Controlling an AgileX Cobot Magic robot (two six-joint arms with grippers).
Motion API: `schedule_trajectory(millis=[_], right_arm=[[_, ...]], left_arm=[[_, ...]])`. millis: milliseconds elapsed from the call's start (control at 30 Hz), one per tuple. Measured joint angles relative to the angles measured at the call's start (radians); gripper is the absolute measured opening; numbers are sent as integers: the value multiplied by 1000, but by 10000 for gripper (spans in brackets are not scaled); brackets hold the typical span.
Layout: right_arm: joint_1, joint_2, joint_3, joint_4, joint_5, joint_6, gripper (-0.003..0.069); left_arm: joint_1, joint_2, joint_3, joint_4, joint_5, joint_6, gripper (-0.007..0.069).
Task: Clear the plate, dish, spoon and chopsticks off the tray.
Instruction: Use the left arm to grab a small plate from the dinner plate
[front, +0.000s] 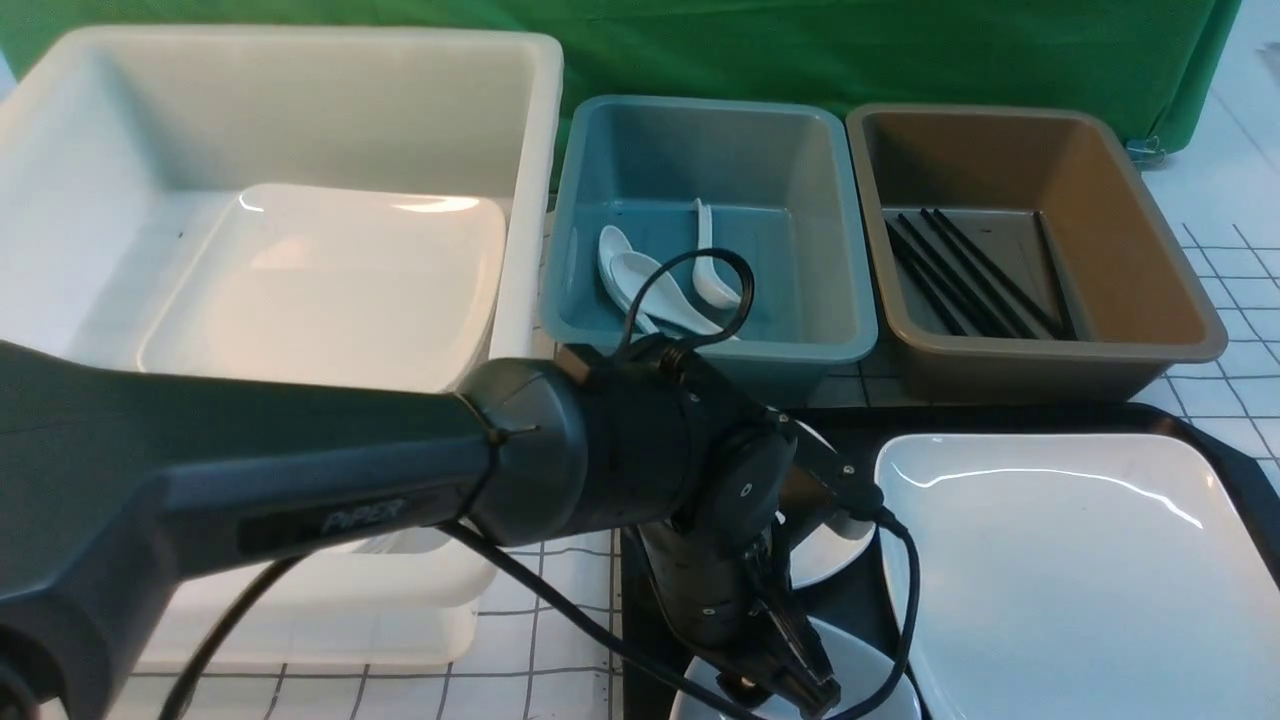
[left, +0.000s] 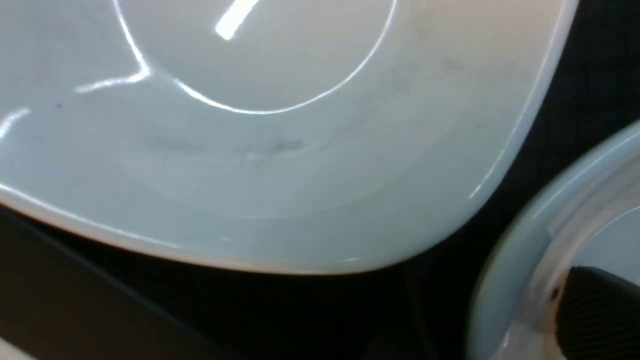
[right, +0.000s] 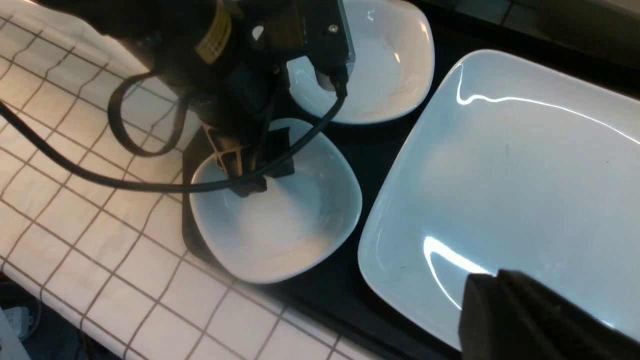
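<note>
Near dish (right: 290, 235): small, white, rounded-square, upright, no marked long axis. It sits at the tray's near left corner, one corner toward the checked cloth (right: 75, 210).

Left gripper (right: 260, 177): pointing down at this dish's rim on the cloth side, jaws parted. In the left wrist view one ribbed finger pad (left: 600, 315) is inside the bowl, close to the inner wall. Cannot tell whether the rim is actually pinched.

Far dish (right: 395, 65): same kind, just beyond the near one. The two are apart, with a dark strip of tray between them.

Plate (right: 525, 190): large, flat on the right part of the tray (front: 1010, 418), edges parallel to the tray rim. It is cut off by the frame, so its long axis cannot be told.

Right gripper (right: 487, 292): hovering over the plate's near corner, jaws closed, holding nothing.

Beyond the tray:
- Blue tub (front: 720, 150): spoons (front: 650, 285), one handle pointing roughly to the far wall, the others toward the near wall.
- Brown tub (front: 1130, 220): chopsticks (front: 965, 275), long axes running from far left to near right.
- White tub (front: 300, 110), at left: a second plate (front: 330, 290) lying flat.
</note>
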Motion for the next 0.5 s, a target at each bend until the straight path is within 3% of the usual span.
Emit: schedule_trajectory(millis=[67, 100, 367, 500], right_arm=[[0, 0, 0, 0, -2, 0, 9], [0, 0, 0, 0, -5, 0, 12], [0, 0, 0, 0, -6, 0, 18], [0, 0, 0, 0, -6, 0, 20]], left_arm=[[0, 2, -3, -7, 0, 6, 280], [1, 0, -7, -13, 1, 6, 202], [1, -35, -9, -20, 48, -1, 155], [0, -117, -9, -28, 75, -1, 55]])
